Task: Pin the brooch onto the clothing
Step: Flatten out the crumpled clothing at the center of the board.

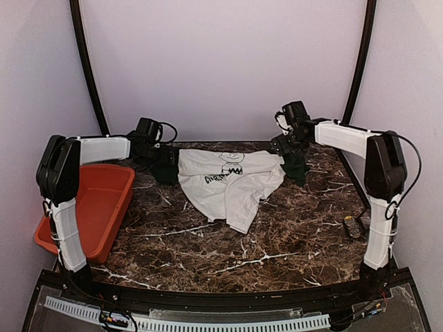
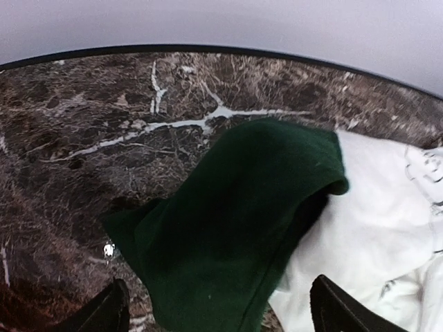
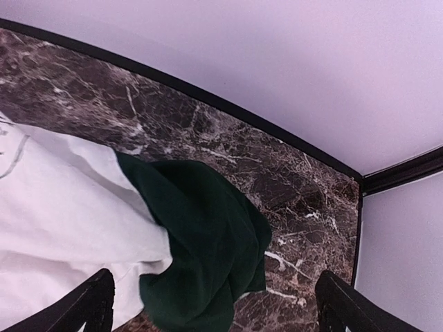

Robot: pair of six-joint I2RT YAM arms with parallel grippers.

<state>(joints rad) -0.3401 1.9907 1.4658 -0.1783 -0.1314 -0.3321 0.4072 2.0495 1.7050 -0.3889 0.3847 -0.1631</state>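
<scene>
With jaws spread wide on both arms, neither tool holds anything. The left gripper (image 2: 221, 317) hangs open above the dark green left-hand sleeve (image 2: 235, 221) w/o pinching it, fingertips (image 2: 104, 315) well off the table. The right gripper (image 3: 214, 312) hangs likewise open over the bunched right-hand sleeve (image 3: 201, 242).

The T-shirt (image 1: 228, 181) sits at the far middle of the table (image 1: 277, 238), between the two grippers. It's print side up but crumpled, lower part folded toward the near edge.

Step in hand, I'd judge: laying the shirt out, prob. near done. No brooch on it that I can see. Next move needs both grippers to grasp and spread the crumpled lower part, later the brooch fetched, then one arm to steady the cloth while the other pins at a flat white patch.

Around: red bin (image 1: 104, 200) at the left edge, beside the left arm. A small dark item (image 1: 353, 225) lies near the right arm's base, too small to say if it's the brooch. In the way: wrinkles and doubled layers of fabric.
</scene>
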